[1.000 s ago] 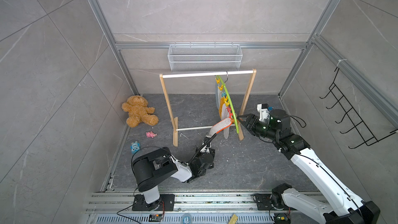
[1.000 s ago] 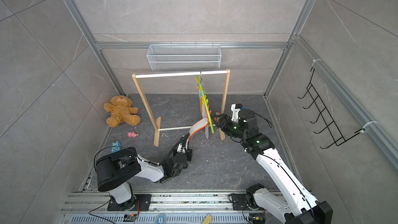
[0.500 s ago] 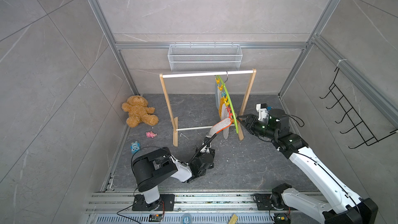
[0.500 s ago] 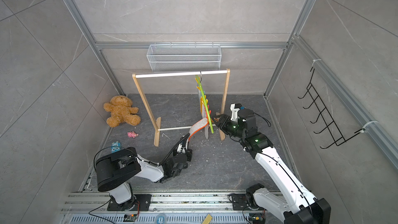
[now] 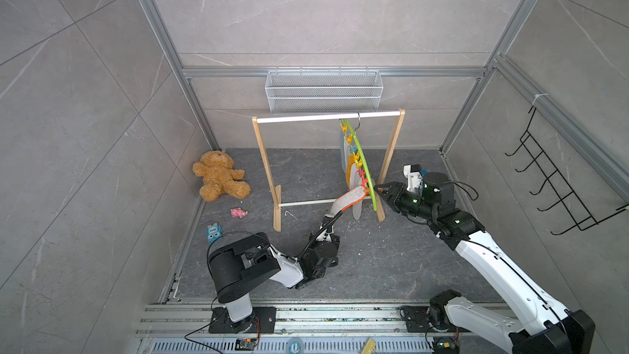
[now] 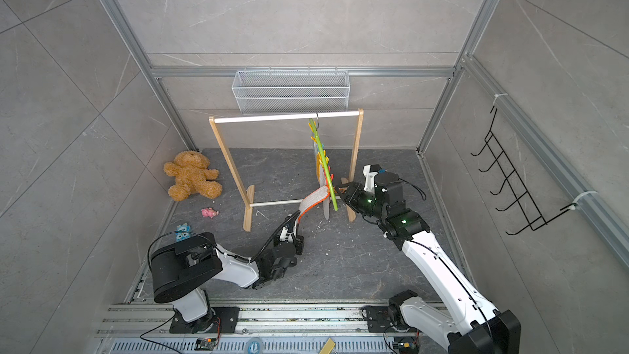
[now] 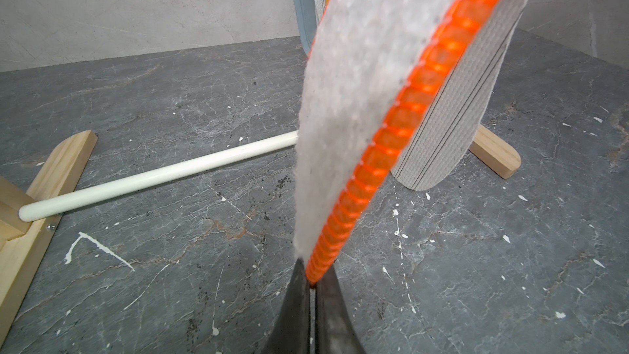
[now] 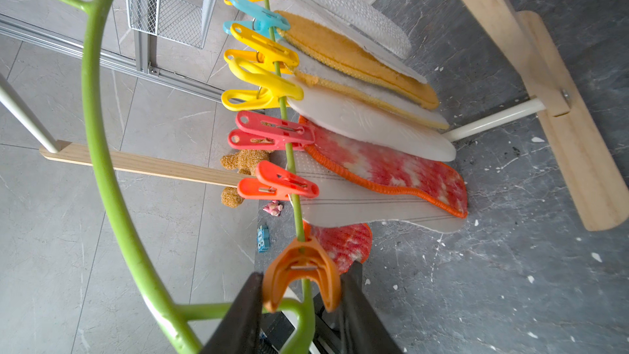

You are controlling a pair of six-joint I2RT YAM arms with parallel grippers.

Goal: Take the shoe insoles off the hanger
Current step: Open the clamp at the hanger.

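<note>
While the left gripper (image 7: pixel 312 287) clamps shut on the grey felt insole with orange mesh rim (image 7: pixel 357 97), the right gripper (image 8: pixel 301 304), jaws half open, pinches its orange plastic clip (image 8: pixel 301 274) on the lime-green curved plastic hanger (image 8: pixel 98 131); a slip could leave it pinned and tug the hanger askew.

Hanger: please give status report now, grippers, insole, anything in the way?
Left gripper shut on tip of grey orange-rimmed insole. Right gripper clamps handles of orange clip; insole still clipped to hanger. Pale striped insole hangs close beside.
</note>
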